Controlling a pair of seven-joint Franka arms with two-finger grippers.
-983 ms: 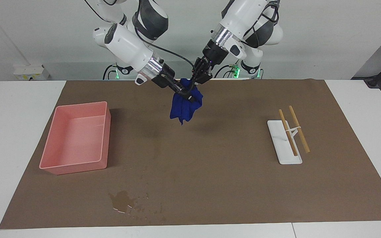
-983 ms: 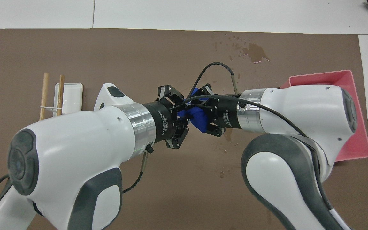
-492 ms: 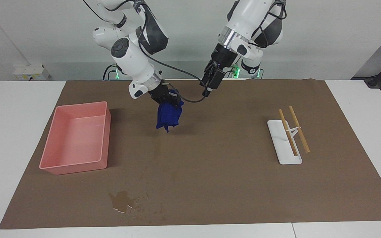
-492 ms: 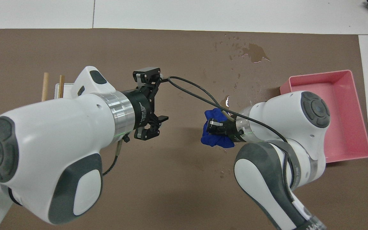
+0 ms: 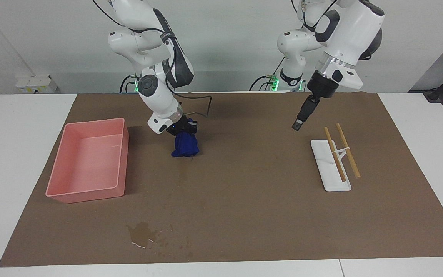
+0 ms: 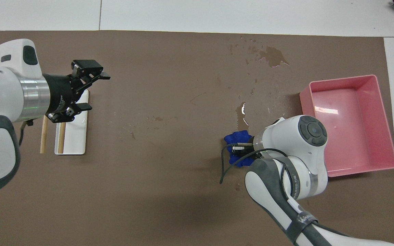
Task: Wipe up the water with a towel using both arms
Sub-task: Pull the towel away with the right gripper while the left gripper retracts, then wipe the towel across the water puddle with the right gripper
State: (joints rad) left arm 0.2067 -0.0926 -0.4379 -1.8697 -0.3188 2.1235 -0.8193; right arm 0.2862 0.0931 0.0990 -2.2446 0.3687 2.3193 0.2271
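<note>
Right gripper [image 5: 183,132] is clenched on the blue towel [image 5: 185,146], arm angled down. The towel's lower end touches the brown mat [image 5: 244,200] beside the pink tray [image 5: 87,192], toward the right arm's end of the table. In the overhead view the towel [image 6: 235,139] sits at the robot-side end of the narrow wet streak [image 6: 240,116]; whether cloth actually overlaps water, can't tell. The bigger glossy puddle [image 5: 141,232] lies farther from the robots.

Left gripper [image 6: 92,90] is released, fingers spread wide, holding nothing. It hangs in the air by the white dish [image 5: 331,173] with two wooden sticks [image 5: 342,150], well apart from the towel.
</note>
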